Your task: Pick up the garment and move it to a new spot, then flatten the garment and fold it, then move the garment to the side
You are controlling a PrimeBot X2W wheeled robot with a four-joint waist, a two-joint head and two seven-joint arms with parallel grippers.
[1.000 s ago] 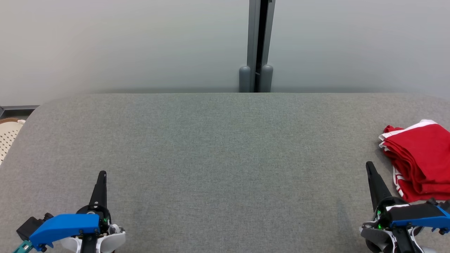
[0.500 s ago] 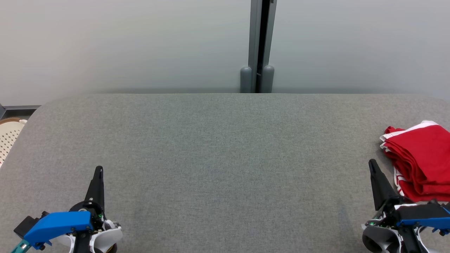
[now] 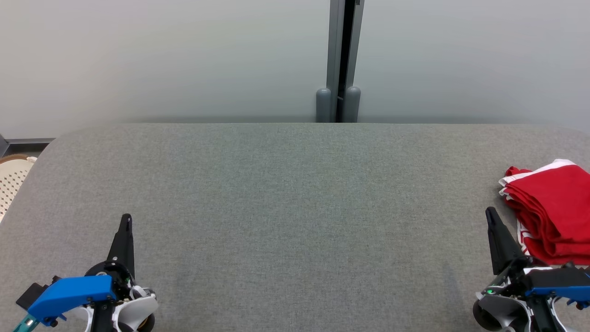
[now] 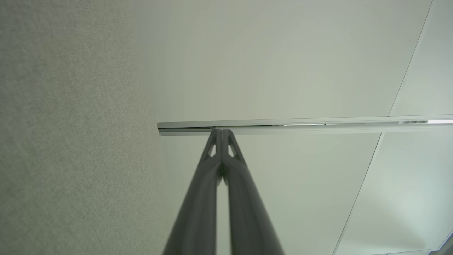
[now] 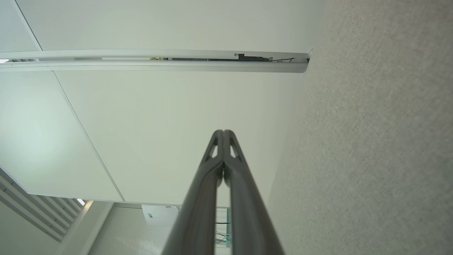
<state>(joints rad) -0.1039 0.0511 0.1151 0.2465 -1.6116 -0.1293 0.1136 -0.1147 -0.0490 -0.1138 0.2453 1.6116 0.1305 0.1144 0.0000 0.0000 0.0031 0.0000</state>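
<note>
A broad padded surface [image 3: 295, 207] in grey woven fabric ran right across the head view, and its far edge was straight with both far corners rounded off. The weave looked fine, speckled and even from edge to edge. Over on the robot's right, there it was: a red garment [image 3: 553, 214] with white trim, folded into a stack of several layers and resting flat on the fabric. A white band ran along its far edge, the layered folds faced the middle of the surface, and its right part was cut off by the edge of the view. It sat nearer the far edge than the front.
</note>
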